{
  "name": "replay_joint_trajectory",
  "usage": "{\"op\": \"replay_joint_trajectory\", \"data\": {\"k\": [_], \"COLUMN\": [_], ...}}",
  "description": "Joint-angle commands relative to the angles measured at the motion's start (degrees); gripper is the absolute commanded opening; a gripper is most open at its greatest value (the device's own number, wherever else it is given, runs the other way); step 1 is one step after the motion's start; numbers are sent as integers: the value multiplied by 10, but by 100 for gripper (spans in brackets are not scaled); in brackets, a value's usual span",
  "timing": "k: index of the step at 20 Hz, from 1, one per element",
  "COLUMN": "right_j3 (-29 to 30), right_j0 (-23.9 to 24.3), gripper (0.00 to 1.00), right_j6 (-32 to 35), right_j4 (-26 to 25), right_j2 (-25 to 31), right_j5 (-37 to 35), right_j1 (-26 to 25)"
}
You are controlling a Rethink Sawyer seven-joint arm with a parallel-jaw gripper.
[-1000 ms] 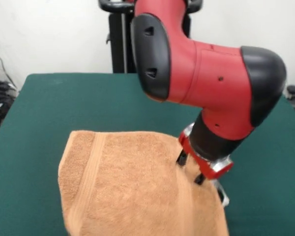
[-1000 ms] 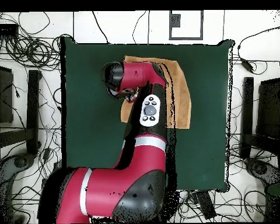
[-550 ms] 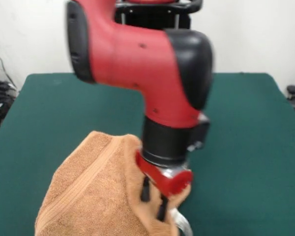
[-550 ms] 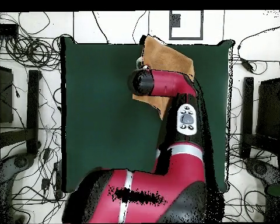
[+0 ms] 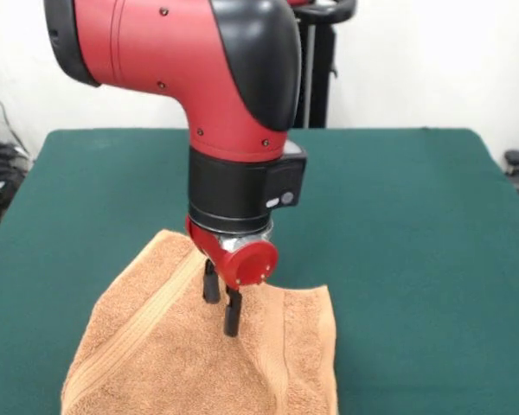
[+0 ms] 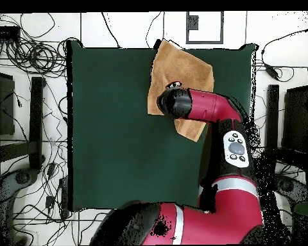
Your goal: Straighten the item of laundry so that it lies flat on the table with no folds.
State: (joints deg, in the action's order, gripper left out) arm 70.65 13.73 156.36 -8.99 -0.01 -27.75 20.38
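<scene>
The black two-fingered gripper [image 5: 222, 304] stands with its fingers slightly spread, tips just above the orange-tan terry towel [image 5: 156, 346] [image 6: 182, 70], which lies rumpled on the dark green felt table [image 5: 398, 225] [image 6: 111, 128]; no writing is readable.

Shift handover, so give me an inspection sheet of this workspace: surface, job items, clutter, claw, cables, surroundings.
Surface: dark green table, bare away from the towel.
Job items: orange-tan terry towel at the table's camera-side edge in the front view, turned at an angle, a raised ridge running through it; not flat yet. In the overhead view one corner pokes past the table edge.
Clutter: nothing seen.
Claw: claw pointing down, fingers apart, tips just above the towel's surface; no cloth visibly pinched.
Cables: many loose cables on the floor around the table.
Surroundings: white wall, black stand behind the table.
</scene>
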Motion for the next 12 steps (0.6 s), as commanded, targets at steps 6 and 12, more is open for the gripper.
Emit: {"op": "replay_joint_trajectory", "data": {"k": [6,12], "right_j3": [45,-15], "right_j0": [-4,-17], "gripper": [100,100], "right_j6": [-122,-98], "right_j4": [-42,-62], "right_j2": [118,108], "right_j5": [-36,-30], "right_j1": [-37,-73]}}
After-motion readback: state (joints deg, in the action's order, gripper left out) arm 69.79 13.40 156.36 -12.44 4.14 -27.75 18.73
